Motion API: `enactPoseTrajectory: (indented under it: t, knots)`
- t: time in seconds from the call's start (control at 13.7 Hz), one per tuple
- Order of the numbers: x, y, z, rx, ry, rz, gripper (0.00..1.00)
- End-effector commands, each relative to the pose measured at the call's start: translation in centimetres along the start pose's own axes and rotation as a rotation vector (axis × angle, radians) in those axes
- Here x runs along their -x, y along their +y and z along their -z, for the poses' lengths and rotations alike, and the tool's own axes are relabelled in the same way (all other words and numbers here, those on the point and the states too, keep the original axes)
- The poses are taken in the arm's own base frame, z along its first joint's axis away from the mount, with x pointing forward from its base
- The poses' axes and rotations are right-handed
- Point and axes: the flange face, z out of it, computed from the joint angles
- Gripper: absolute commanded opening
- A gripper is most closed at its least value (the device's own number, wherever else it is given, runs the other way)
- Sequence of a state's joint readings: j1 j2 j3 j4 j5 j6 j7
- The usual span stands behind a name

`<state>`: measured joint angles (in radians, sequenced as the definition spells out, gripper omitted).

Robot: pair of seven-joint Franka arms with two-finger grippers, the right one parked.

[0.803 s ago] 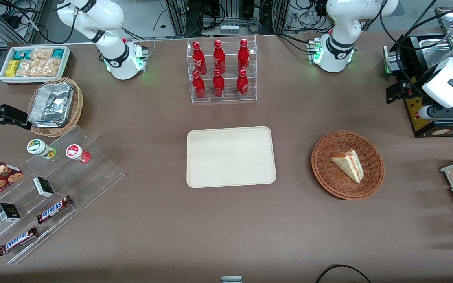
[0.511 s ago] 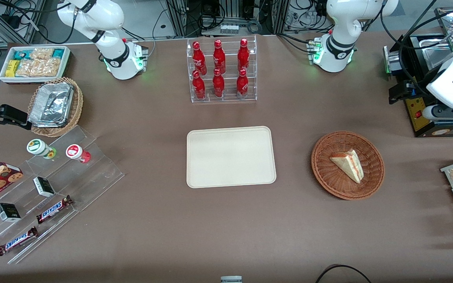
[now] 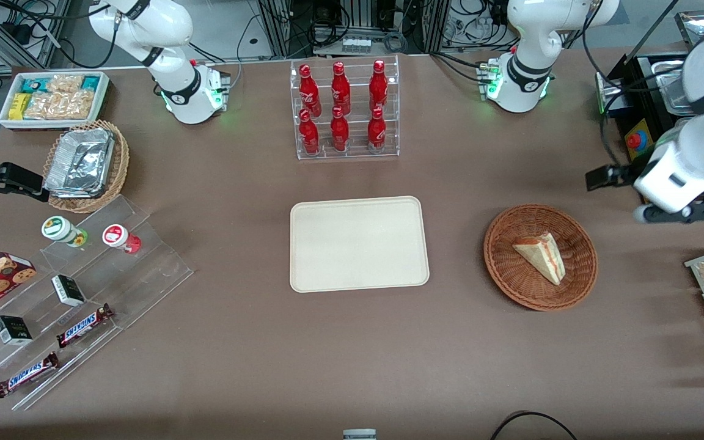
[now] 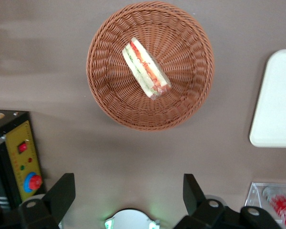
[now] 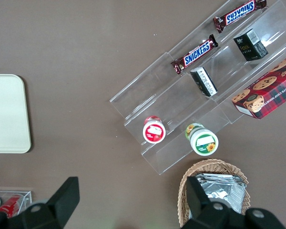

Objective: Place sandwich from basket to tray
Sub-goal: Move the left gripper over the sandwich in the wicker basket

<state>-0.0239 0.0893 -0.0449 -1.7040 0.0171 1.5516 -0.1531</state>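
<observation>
Sandwich [image 3: 540, 256] first: we see it lying in the round woven basket [image 3: 505, 275], untouched, its striped cut edge facing up in the wrist view [image 4: 146, 75]. The basket [image 4: 109, 102] sits on the brown table [image 3: 327, 342] toward the working arm's end, well apart from the tray [image 3: 358, 244], which lies bare in the middle of the table, nearer the front camera than the rack of red bottles [image 3: 343, 110].

Our gripper [image 4: 128, 193] hangs above the table beside the basket, not over the sandwich, and its two dark fingers [image 4: 62, 191] stand wide apart with nothing between them. In the front view the arm's white wrist [image 3: 670, 177] hovers just off the basket's rim, higher up than the wicker.

So we judge the task barely begun — nothing is grasped, nothing is on the tray. All of it remains: bringing the gripper over the wedge, lowering, closing on the bread, lifting it clear of the basket, carrying it across to the tray and letting go there.
</observation>
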Motion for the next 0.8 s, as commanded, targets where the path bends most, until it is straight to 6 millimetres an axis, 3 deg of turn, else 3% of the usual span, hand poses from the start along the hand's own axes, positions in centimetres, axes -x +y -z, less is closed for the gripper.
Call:
enactPoseTrajectory:
  t: [0.0, 0.29, 0.58, 0.73]
  knots:
    - [-1.4, 0.7, -3.7, -0.022, 0.000, 0.040, 1.00]
    - [-4.2, 1.3, -9.3, -0.016, 0.009, 0.099, 1.00]
    - [-6.0, 2.1, -12.6, -0.012, 0.015, 0.239, 1.00]
    - [-6.2, 3.4, -14.4, -0.008, 0.034, 0.325, 1.00]
